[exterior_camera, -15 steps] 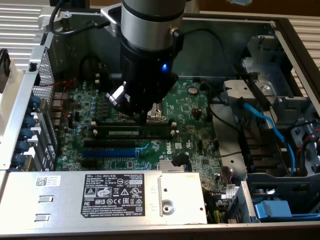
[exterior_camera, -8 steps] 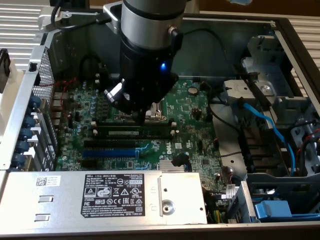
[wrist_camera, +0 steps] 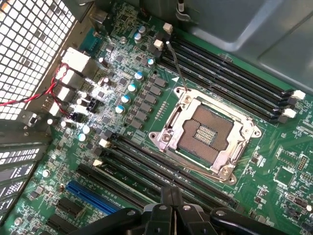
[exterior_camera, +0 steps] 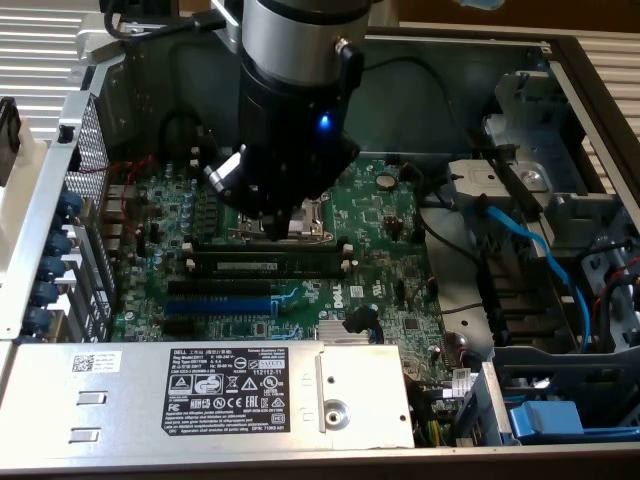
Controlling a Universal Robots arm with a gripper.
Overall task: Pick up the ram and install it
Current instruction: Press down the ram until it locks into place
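Green motherboard [exterior_camera: 390, 230] fills the open PC case, w/ the arm's gripper [exterior_camera: 283, 228] hanging low over it, just above the CPU socket [wrist_camera: 205, 134] and the memory slots [wrist_camera: 161, 171] on the near side of it. Fingers are pressed together, tips meeting in the wrist view at approx [wrist_camera: 171, 196], and nothing shows between them.

Ram [exterior_camera: 268, 265] sits lengthwise in one of the black slots just in front of the gripper in the exterior view: dark-green stick, pale label strip visible, white end clips at both ends. It looks level w/ the slot, not tilted. Whether the clips are fully latched can't be told.

Progress, judged from how things lie: pick-up and placement look done, since the stick is in a slot and not in the fingers. Closed tips close above the stick suggest the pressing-down stage, or just after it. Contact btwn tips and stick can't be confirmed. Blue slot [exterior_camera: 218, 303] further forward is untouched.
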